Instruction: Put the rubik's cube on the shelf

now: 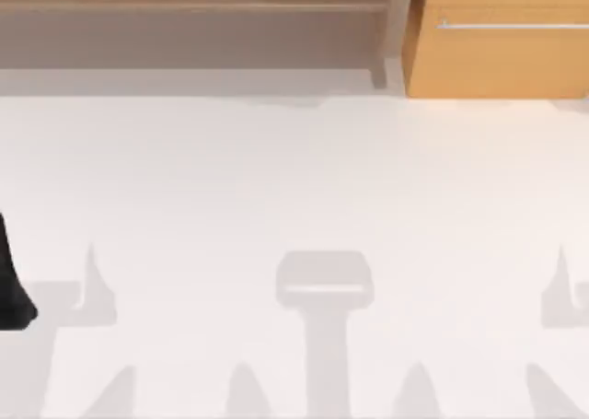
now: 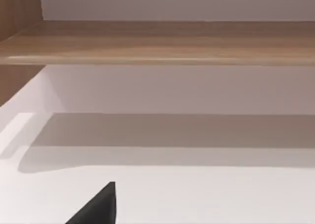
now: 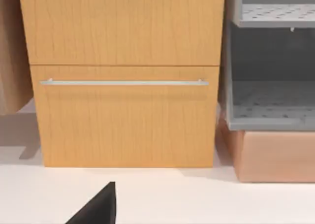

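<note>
The rubik's cube is out of view. The shelf is a long, low, light-brown board along the table's back left, ending at a pale upright post. In the left wrist view the shelf runs straight ahead above the white table, with shadow beneath it. A black part of my left gripper pokes in at that view's edge. My left arm sits at the far left edge of the table. A black part of my right gripper faces the cabinet.
An orange-wood drawer cabinet with a metal bar handle stands at the back right, beside the shelf's post. Next to it in the right wrist view, a grey perforated rack rests on a pinkish-brown box. White table spreads in front.
</note>
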Controlling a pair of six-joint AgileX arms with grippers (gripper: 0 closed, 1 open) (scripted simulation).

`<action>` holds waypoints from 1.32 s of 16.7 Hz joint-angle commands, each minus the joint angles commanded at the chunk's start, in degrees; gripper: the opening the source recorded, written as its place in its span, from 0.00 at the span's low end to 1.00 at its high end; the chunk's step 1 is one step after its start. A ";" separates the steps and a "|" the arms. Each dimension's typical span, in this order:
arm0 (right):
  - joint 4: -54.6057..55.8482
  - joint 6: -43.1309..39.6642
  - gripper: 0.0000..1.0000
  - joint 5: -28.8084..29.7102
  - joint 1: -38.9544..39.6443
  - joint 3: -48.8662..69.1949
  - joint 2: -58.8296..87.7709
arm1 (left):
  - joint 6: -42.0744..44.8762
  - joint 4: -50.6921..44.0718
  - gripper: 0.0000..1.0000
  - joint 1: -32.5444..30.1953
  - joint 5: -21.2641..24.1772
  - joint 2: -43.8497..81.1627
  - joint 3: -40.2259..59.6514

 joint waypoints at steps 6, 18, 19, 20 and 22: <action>3.86 -5.01 1.00 0.41 0.18 3.02 5.65 | 0.00 0.00 1.00 0.00 0.00 0.00 0.00; 36.34 -46.88 1.00 4.36 4.11 27.09 63.80 | 0.00 0.00 1.00 0.00 0.00 0.00 0.00; 39.54 -50.75 1.00 4.93 4.61 29.38 69.96 | 0.00 0.00 1.00 0.00 0.00 0.00 0.00; 42.74 -54.54 1.00 5.53 5.12 31.66 76.07 | 0.00 0.00 1.00 0.00 0.00 0.00 0.00; 49.00 -61.90 1.00 6.81 6.14 36.10 87.92 | 0.00 0.00 1.00 0.00 0.00 0.00 0.00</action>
